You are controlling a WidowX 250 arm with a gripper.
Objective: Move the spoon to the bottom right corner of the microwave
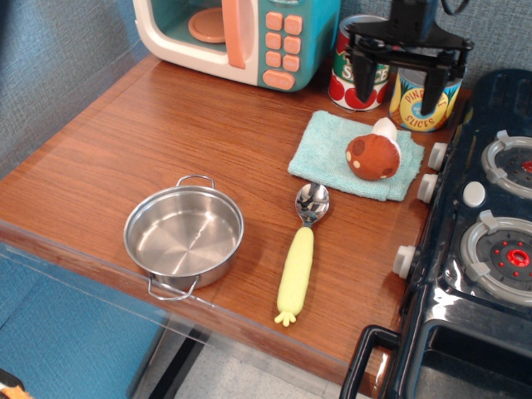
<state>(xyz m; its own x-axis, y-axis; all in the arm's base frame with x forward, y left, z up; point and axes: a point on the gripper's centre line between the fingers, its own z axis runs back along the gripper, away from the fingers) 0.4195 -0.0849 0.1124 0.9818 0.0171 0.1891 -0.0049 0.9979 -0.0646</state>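
The spoon (299, 249) lies on the wooden table near the front, its silver bowl pointing toward the back and its pale yellow-green handle toward the front edge. The microwave (241, 37) stands at the back left, with a cream body, teal panel, pink buttons and an orange plate inside. The gripper (397, 90) hangs at the back right in front of two cans, well away from the spoon. It is open and empty, its two black fingers spread wide.
A steel pot (184, 237) sits left of the spoon. A teal cloth (332, 154) holds a brown toy mushroom (374, 155). A tomato can (359, 75) and a pineapple can (418, 104) stand at the back. A black toy stove (486, 241) fills the right.
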